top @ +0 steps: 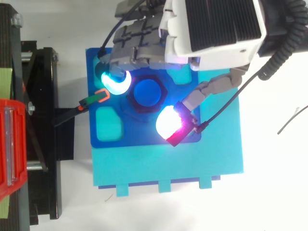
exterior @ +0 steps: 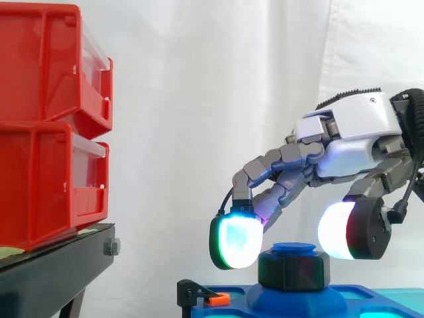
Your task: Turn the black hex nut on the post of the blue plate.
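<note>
Reaching in from the right, the hand (exterior: 351,136) hangs over the blue plate (exterior: 371,295) with its fingers curled downward. One glowing fingertip pad (exterior: 235,242), cyan-white, hangs just off the left side of the black hex nut (exterior: 293,271). The thumb pad (exterior: 334,232), white with a red edge, hangs clear of the nut's right side. From above, the two pads stand on opposite sides, the finger pad far-left and the thumb pad near-right. The nut is between them, a little lower down.

The nut is threaded on the blue post (exterior: 293,250), whose round cap stands just above the nut's top face. The post rises upright from a raised boss near the middle of the plate. The nut's lower face is close to that boss.

The top view shows the blue plate lying on a larger turquoise base (top: 168,166), with pale recesses set into the plate around the post. An orange-tipped clamp (top: 101,96) touches the plate's left edge, its black arm running left toward the black stand (exterior: 59,262). Two red bins (exterior: 46,119) are stacked on that stand, well apart from the hand. White curtain (exterior: 199,99) behind.
</note>
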Motion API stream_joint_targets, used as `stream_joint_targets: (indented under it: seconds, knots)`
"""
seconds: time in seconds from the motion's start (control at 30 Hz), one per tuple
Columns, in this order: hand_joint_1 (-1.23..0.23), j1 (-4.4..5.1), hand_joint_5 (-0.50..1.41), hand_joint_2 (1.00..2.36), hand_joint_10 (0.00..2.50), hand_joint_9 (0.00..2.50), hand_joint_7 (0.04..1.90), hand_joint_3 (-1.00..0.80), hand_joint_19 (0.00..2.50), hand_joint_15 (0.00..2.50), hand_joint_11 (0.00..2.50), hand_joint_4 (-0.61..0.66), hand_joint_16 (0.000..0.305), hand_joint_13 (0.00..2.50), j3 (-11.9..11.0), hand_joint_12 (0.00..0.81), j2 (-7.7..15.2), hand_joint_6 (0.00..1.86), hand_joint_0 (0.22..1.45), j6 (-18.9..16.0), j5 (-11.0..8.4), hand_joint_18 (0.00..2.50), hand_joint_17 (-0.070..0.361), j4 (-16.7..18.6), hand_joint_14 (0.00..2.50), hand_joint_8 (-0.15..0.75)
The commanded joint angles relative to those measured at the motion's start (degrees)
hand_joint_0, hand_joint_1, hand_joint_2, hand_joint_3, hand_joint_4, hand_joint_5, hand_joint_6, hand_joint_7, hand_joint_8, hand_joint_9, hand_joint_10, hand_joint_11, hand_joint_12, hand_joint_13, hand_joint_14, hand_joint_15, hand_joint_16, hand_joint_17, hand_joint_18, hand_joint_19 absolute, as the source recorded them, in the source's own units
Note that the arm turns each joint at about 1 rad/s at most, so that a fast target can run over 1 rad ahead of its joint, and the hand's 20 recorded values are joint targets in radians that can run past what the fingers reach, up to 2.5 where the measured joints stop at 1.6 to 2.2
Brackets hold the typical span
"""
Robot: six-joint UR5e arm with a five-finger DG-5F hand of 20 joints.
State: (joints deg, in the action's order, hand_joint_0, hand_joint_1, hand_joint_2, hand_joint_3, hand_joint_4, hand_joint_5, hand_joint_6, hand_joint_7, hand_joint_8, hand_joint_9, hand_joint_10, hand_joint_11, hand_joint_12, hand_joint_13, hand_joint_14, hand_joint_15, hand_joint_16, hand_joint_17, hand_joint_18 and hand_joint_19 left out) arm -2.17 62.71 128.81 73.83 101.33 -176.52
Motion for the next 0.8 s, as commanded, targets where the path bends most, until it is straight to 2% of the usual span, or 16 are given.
stream_joint_targets:
  seconds: [0.0, 0.37, 0.57, 0.77]
  knots:
    - [-0.68, 0.06, -0.20, 1.00, 0.00, 0.59, 0.92, -0.50, 0.21, 0.09, 0.08, 0.32, 0.062, 0.55, 0.0, 0.467, -0.1, 0.50, 0.39, -0.1, 0.01, 0.43, 0.140, 0.3, 0.00, 0.369]
    - [-0.58, 0.32, -0.19, 1.00, 0.00, 0.60, 0.91, -0.50, 0.21, 0.08, 0.07, 0.34, 0.065, 0.55, 0.0, 0.479, 0.0, 0.50, 0.38, -0.3, -0.16, 0.44, 0.146, 0.4, 0.00, 0.380]
    - [-0.55, 1.82, -0.19, 1.00, 0.00, 0.60, 0.91, -0.50, 0.21, 0.08, 0.06, 0.34, 0.065, 0.55, -0.1, 0.480, -0.1, 0.50, 0.38, -1.3, -1.13, 0.44, 0.146, 2.2, 0.00, 0.382]
    - [-0.54, 2.35, -0.19, 1.00, 0.00, 0.60, 0.91, -0.50, 0.22, 0.09, 0.06, 0.35, 0.065, 0.55, -0.5, 0.481, -0.1, 0.50, 0.38, -1.3, -1.57, 0.44, 0.146, 1.8, 0.00, 0.385]
